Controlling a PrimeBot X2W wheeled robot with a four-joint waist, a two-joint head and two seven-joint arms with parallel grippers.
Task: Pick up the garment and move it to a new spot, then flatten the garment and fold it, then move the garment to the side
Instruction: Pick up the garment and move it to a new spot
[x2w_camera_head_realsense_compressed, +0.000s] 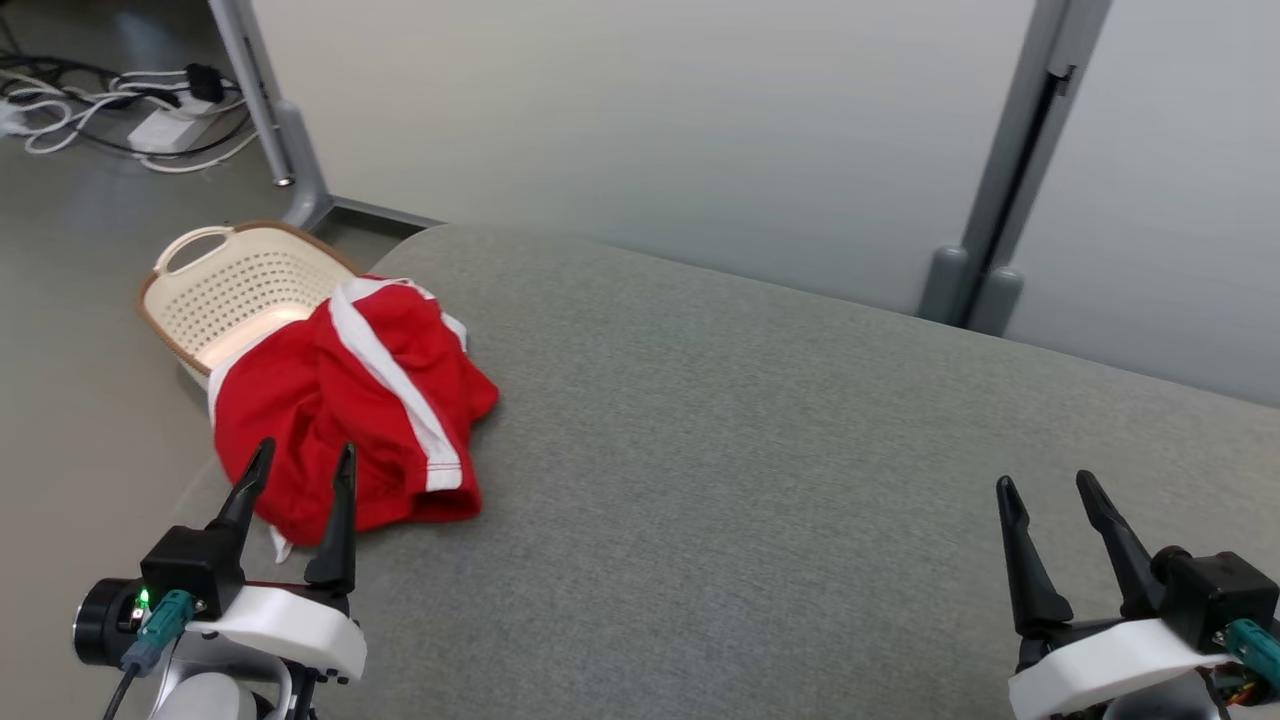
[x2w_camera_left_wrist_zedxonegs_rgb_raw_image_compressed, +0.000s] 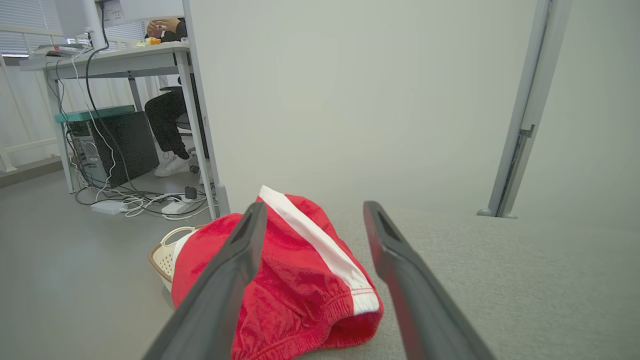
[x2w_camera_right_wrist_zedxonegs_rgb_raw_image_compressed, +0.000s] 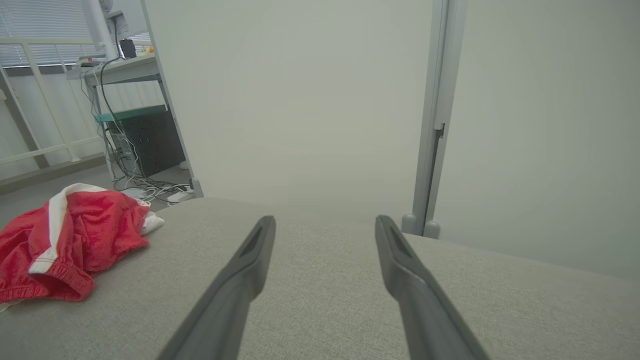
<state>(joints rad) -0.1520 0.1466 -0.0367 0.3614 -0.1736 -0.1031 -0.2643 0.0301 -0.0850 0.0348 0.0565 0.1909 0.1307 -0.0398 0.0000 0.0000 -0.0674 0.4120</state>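
garment (x2w_camera_head_realsense_compressed: 350, 400): red-and-white, crumpled at left edge of grey surface (x2w_camera_head_realsense_compressed: 760, 450), by basket (x2w_camera_head_realsense_compressed: 235, 285) | left gripper (x2w_camera_head_realsense_compressed: 306, 448): jaws spread, empty, right at it | right gripper (x2w_camera_head_realsense_compressed: 1044, 482): jaws spread, empty, well apart

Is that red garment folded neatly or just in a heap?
In a heap: the red garment lies crumpled at the edge of the grey surface, not folded.

Tally of things in view
One red garment (x2w_camera_head_realsense_compressed: 350, 400) at centre left; one cream basket (x2w_camera_head_realsense_compressed: 240, 290) upper left; two grippers, left gripper (x2w_camera_head_realsense_compressed: 306, 448) lower left, right gripper (x2w_camera_head_realsense_compressed: 1044, 479) lower right; one grey table (x2w_camera_head_realsense_compressed: 800, 450).
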